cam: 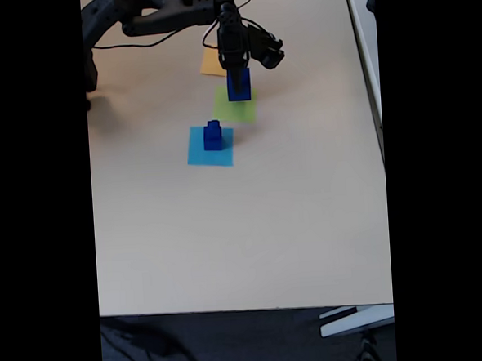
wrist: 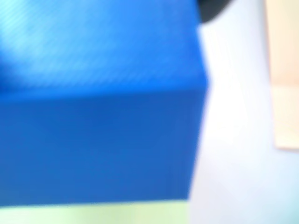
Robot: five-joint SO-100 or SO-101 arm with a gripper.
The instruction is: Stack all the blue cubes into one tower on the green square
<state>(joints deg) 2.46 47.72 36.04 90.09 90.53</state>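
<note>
Blue cube (cam: 238,85) sits under the gripper (cam: 236,73) over the green square (cam: 235,107), fingers apparently clamped on it; remaining small blue cubes (cam: 213,135) lie nearer the camera in the fixed view, on the light blue square (cam: 198,154).

The blue cube (wrist: 98,116) looks matt plastic with fine ridged lines; the table (cam: 293,226) smooth, matt.

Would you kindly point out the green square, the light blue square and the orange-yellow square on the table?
green square (cam: 235,113): fixed view, bare front part below the blue cube.
light blue square (cam: 200,154): fixed view, its bare left part.
orange-yellow square (cam: 210,64): fixed view, its visible left part.
</note>
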